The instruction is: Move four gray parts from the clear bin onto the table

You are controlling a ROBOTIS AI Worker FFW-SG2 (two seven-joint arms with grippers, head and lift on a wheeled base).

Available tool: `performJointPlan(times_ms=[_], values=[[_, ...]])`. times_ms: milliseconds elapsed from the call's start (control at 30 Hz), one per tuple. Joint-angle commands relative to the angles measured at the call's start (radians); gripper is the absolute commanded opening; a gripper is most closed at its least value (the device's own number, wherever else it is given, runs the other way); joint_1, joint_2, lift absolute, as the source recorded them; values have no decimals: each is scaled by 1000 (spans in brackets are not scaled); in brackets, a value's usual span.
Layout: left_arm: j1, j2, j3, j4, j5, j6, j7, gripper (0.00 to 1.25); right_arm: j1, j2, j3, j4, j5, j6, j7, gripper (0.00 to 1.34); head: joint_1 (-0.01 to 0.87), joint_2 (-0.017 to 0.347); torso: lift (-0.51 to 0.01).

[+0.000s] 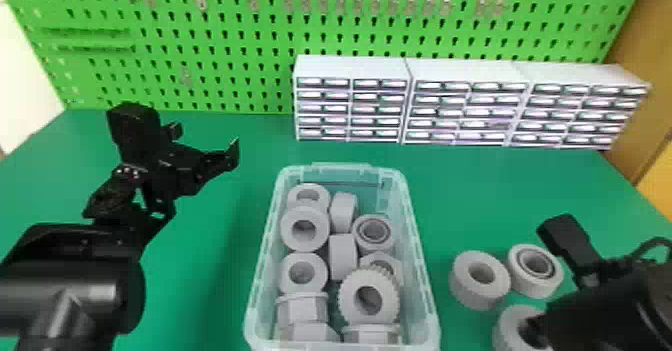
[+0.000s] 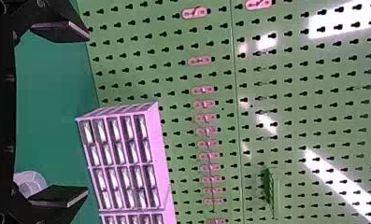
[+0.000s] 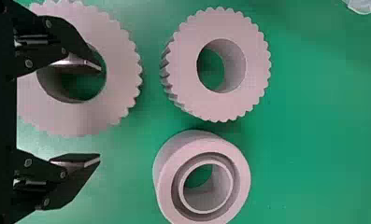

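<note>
Jaws stand well parted on the right gripper (image 1: 542, 325), and nothing is pinched between them. In the right wrist view, one black finger (image 3: 80, 64) shows against the hole of a notched gray ring (image 3: 120, 79), while the other is past that ring's edge, above the green table (image 3: 309, 130). Whether the first fingertip is down inside the hole, I cannot tell.

Near that ring lie two more gray parts on the table: a second notched ring (image 3: 255, 65) and, just beside it, a round part with a smaller ring set inside (image 3: 241, 179). All three are to the right of the clear bin (image 1: 425, 280) in the head view.

Jaws are wide and empty on the left gripper (image 1: 204, 142) too; it hangs over the table to the left of the bin.

More gray parts (image 1: 320, 230) fill much of the bin, some with holes facing up, others on their sides. One with a toothed rim (image 1: 346, 300) leans on others near the front end.

Behind, white drawer cabinets (image 1: 352, 65) line the table's back edge, before a green pegboard (image 1: 225, 42).
</note>
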Motion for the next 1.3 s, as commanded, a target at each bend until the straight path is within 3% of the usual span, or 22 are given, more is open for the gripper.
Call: performJointPlan(times_ms=[0,533,1267], values=[[0,-1,0,-1,0,0,0,1120,0,0,0,0,5,-2,0,790,678,34,-50],[6,1,9,-1,5,0,-2,1120,-14,-3,13,-3,8,-5,0,792,678,34,-50],[-3,-1,6,-1,2,-2,-2,1120,-118,-18,60,-104,5,1,2,799,678,34,-50]])
